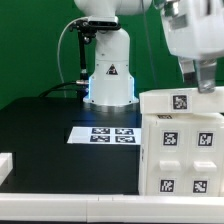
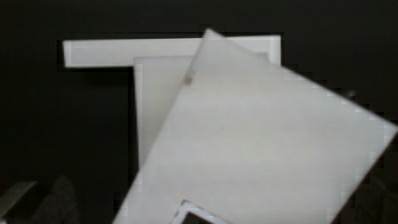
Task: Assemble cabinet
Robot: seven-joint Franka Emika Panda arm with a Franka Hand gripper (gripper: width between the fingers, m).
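Observation:
The cabinet (image 1: 185, 155) is a big matte white box with several tags on its front, at the exterior view's right. A white top panel (image 1: 175, 102) with one tag lies on it. My gripper (image 1: 205, 82) comes down from above at the panel's right end, and its dark fingers are open, not holding the panel. In the wrist view the panel (image 2: 267, 140) fills the frame, tilted, with a tag corner showing at its near edge. A white cabinet piece (image 2: 116, 52) lies beneath it. The fingertips are mostly hidden in shadow.
The marker board (image 1: 105, 133) lies flat on the black table in front of the robot base (image 1: 108, 75). A small white part (image 1: 4, 166) sits at the exterior view's left edge. A green wall stands behind.

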